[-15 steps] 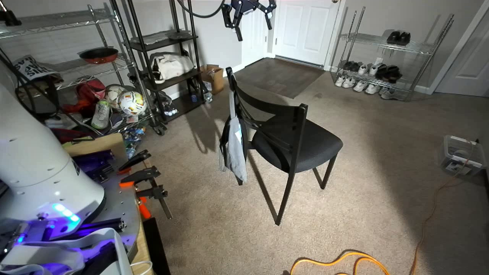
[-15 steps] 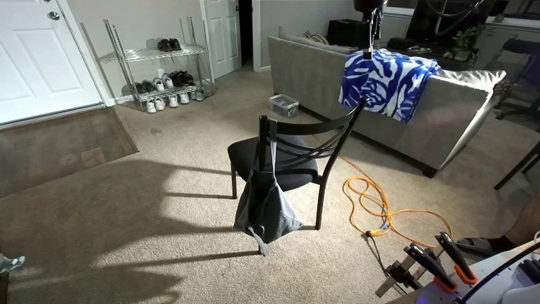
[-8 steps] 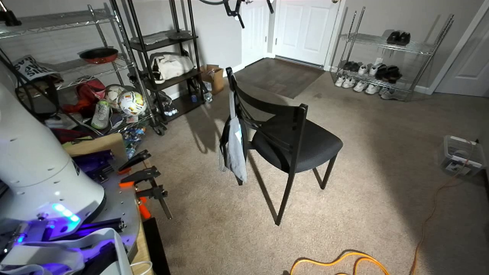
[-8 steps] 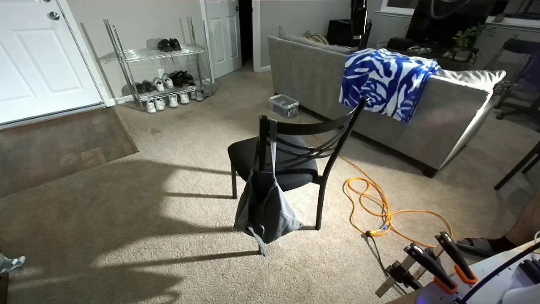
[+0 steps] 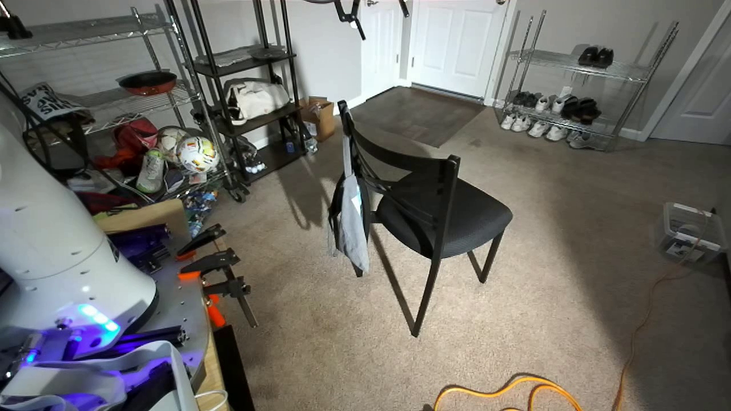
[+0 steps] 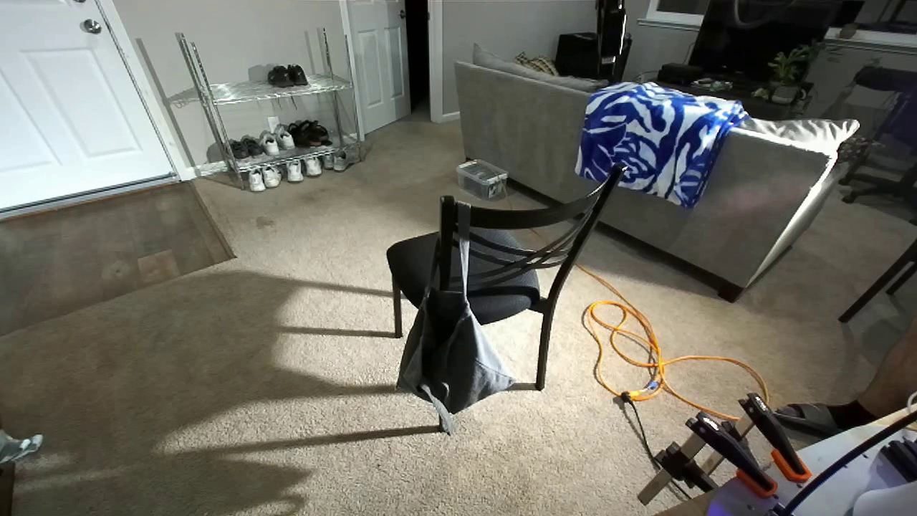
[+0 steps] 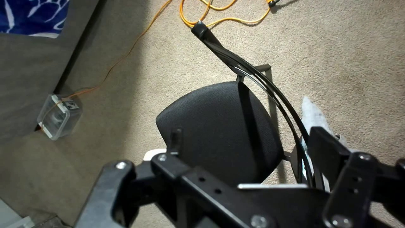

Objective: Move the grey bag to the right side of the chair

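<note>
Grey bag [image 6: 466,362] hangs on the black chair [image 5: 420,220], whose backrest [image 6: 534,216] carries its looped handle [image 6: 464,247] at one top corner. Above and clear of both, I have my gripper [image 7: 250,144] released, its fingers [image 7: 327,152] spread wide.

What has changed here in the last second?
The open gripper seems to have lifted: it sits higher in both exterior views. Nothing was taken hold of or let go. The grey bag still hangs on the chair; neither has visibly moved.
</note>
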`<state>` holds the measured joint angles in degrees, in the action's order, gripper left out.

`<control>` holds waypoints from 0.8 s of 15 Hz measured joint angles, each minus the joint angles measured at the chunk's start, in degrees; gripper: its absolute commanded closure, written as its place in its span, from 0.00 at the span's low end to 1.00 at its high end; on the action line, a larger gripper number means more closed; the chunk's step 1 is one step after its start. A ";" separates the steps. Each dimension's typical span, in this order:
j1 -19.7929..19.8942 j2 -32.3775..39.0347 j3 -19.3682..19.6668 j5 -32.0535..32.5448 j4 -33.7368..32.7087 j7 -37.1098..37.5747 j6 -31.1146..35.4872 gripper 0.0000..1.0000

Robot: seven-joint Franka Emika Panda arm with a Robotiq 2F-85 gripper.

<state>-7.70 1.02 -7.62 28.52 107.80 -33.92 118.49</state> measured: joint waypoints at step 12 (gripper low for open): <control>-4.97 17.70 -6.27 -8.55 -10.51 -8.11 3.47 0.00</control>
<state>-12.68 18.72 -13.89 19.96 97.29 -42.03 121.96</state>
